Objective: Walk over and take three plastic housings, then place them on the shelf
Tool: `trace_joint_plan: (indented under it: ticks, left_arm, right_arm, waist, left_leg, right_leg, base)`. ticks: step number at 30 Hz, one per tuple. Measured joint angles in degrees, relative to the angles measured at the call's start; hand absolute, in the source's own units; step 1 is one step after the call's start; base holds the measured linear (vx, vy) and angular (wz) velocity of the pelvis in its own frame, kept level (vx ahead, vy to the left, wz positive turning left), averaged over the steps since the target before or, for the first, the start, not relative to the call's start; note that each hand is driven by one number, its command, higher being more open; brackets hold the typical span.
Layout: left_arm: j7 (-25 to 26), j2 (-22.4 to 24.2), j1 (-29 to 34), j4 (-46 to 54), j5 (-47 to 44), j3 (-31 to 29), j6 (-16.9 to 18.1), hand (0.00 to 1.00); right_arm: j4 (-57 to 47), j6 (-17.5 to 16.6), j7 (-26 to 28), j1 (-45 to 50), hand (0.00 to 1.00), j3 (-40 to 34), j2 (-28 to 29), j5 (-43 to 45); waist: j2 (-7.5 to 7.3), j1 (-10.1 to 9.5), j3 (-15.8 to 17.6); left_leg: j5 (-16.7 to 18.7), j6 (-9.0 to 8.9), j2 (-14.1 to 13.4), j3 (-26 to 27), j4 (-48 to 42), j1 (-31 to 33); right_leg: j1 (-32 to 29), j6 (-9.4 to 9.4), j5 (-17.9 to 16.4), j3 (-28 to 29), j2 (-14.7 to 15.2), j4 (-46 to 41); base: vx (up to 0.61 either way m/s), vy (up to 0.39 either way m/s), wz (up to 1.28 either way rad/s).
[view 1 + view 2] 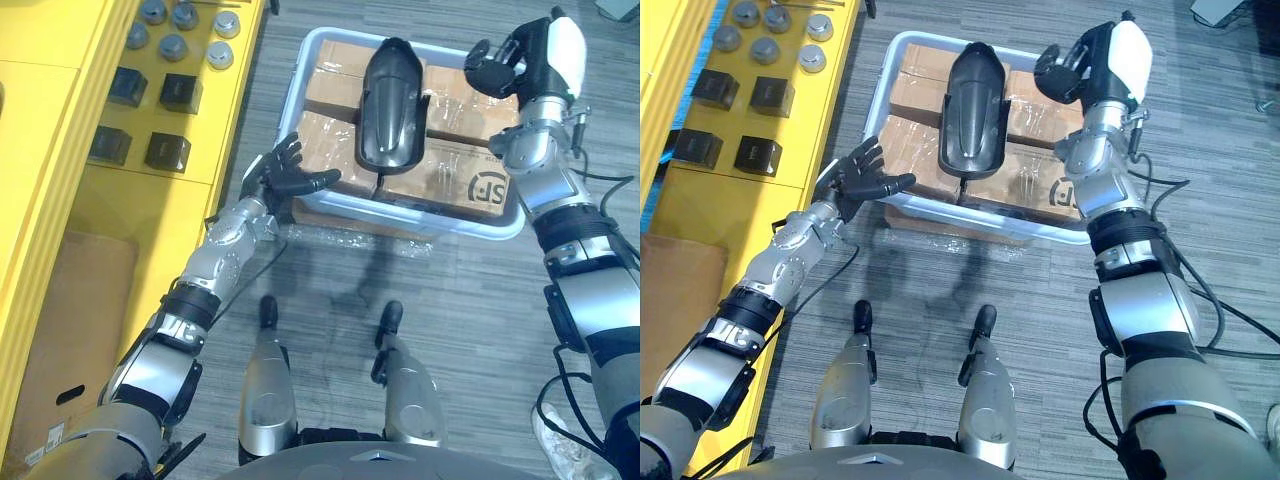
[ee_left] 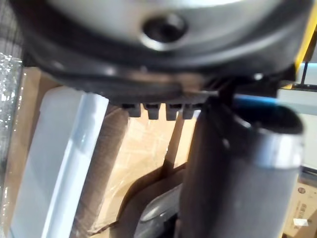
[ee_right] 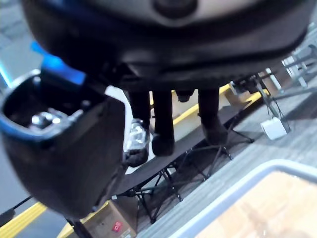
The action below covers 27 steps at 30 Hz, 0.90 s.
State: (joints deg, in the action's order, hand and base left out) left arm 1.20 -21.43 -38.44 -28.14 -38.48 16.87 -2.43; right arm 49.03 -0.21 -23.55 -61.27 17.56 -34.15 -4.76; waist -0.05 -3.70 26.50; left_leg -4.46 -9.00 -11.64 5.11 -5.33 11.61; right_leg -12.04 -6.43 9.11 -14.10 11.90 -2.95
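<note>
One black plastic housing [image 1: 392, 100], long and domed, lies on taped cardboard boxes [image 1: 330, 140] inside a pale blue bin [image 1: 400, 215] on the floor ahead. My left hand [image 1: 280, 175] hovers at the bin's left rim with fingers spread, open and empty, a short way left of the housing. My right hand [image 1: 500, 65] is raised over the bin's far right corner, to the right of the housing; its fingers hang relaxed and hold nothing. In the left wrist view the bin's pale wall [image 2: 64, 148] and the wrapped boxes show past the fingers.
A yellow shelf [image 1: 60, 120] runs along the left, carrying several black blocks [image 1: 180, 92] and several grey round caps [image 1: 185, 35]. A brown cardboard sheet [image 1: 70, 300] lies on its lower level. Grey plank floor surrounds the bin.
</note>
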Motion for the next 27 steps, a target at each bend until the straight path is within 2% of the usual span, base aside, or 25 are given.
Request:
trace_joint_plan:
  ticks: [3,4,5,8,11,13,17,21,25,27]
  left_arm:
    - [2.9,0.4,-2.8,0.1,1.1,-1.2,4.9,1.0]
    - [4.1,1.2,-3.8,0.3,2.5,-2.5,7.5,1.0]
    - [4.9,1.8,-4.3,1.2,3.4,-3.3,9.0,1.0]
    - [6.4,3.7,-4.4,4.9,6.6,-4.3,13.7,1.0]
    - [7.3,4.1,-2.9,8.2,7.6,-4.3,15.6,1.0]
    - [7.5,5.0,0.9,11.9,8.7,-4.3,16.9,1.0]
    - [7.6,7.1,4.7,13.4,9.9,-4.2,17.4,1.0]
    - [7.6,7.9,8.5,16.1,9.9,-4.1,17.8,1.0]
    - [7.4,8.2,10.0,18.8,9.8,-4.2,19.8,1.0]
    - [7.4,8.2,11.4,20.0,9.7,-4.5,20.5,1.0]
  right_arm:
    - [1.0,-4.6,4.3,0.3,1.0,-0.3,3.8,15.6]
    - [1.0,-6.6,7.2,0.7,1.0,-1.5,5.6,25.2]
    - [1.0,-7.8,8.5,1.5,1.0,-3.1,7.0,30.3]
    - [2.5,-11.1,10.5,3.4,1.0,-7.9,9.4,37.2]
    - [2.5,-12.8,11.1,4.4,1.0,-11.4,9.4,37.2]
    - [2.5,-14.4,11.3,4.4,1.0,-14.1,9.1,37.1]
    - [2.4,-14.8,10.3,4.4,1.0,-15.3,7.5,36.7]
    - [2.2,-14.7,3.9,4.5,1.0,-16.7,6.2,34.2]
    - [2.0,-11.3,0.6,4.5,1.0,-17.0,2.5,29.3]
    - [2.0,-7.8,0.6,4.4,1.0,-16.8,0.9,27.1]
  waist:
    - [-0.07,0.57,0.0]
    - [-0.07,0.77,0.0]
    - [-0.07,0.76,0.0]
    - [-0.07,0.47,0.0]
    - [-0.06,0.41,0.0]
    - [-0.06,0.46,0.0]
    - [0.03,0.4,0.1]
    - [0.19,-0.08,0.2]
    - [0.36,-0.89,0.1]
    - [0.57,-1.1,0.0]
  left_leg:
    - [0.0,0.0,0.0,0.3,0.0,0.2]
    - [0.0,0.0,0.0,0.4,0.0,0.3]
    - [0.0,0.01,0.0,0.5,0.0,0.3]
    - [0.1,-0.04,0.0,0.4,-0.2,0.4]
    - [0.2,-0.08,0.0,0.2,-0.5,0.6]
    - [0.3,-0.08,0.0,0.1,-0.7,0.7]
    - [1.3,-0.04,-0.1,-0.3,-2.8,1.7]
    - [2.2,-0.13,-0.1,-0.7,-4.4,2.5]
    - [2.4,-0.06,0.0,-1.5,-5.6,4.2]
    - [2.5,-0.15,0.0,-1.8,-6.0,4.6]
  right_leg:
    - [-0.5,0.0,0.0,0.3,0.0,-0.1]
    - [-0.7,0.0,0.0,0.5,0.0,-0.2]
    - [-0.8,0.01,0.0,0.5,0.0,-0.2]
    - [-0.8,0.02,-0.1,0.5,0.0,-0.4]
    - [-1.0,0.08,-0.2,0.3,0.1,-0.9]
    - [-1.0,0.05,-0.2,0.2,0.2,-1.1]
    - [-1.0,-0.02,-0.3,-0.1,0.3,-1.4]
    - [-1.0,-0.11,-0.8,-0.7,0.7,-2.1]
    - [-1.6,-0.13,-0.8,-1.4,0.8,-2.1]
    - [-1.7,-0.15,-0.8,-1.7,0.9,-2.3]
  base:
    - [0.01,0.005,-0.05]
    - [-0.01,0.004,-0.05]
    - [0.0,0.0,0.0]
    - [0.0,0.0,0.0]
    - [-0.01,0.003,0.01]
    - [0.0,0.0,0.0]
    - [-0.03,0.007,0.03]
    - [-0.03,0.014,0.06]
    - [-0.01,0.012,0.08]
    - [0.02,0.015,0.07]
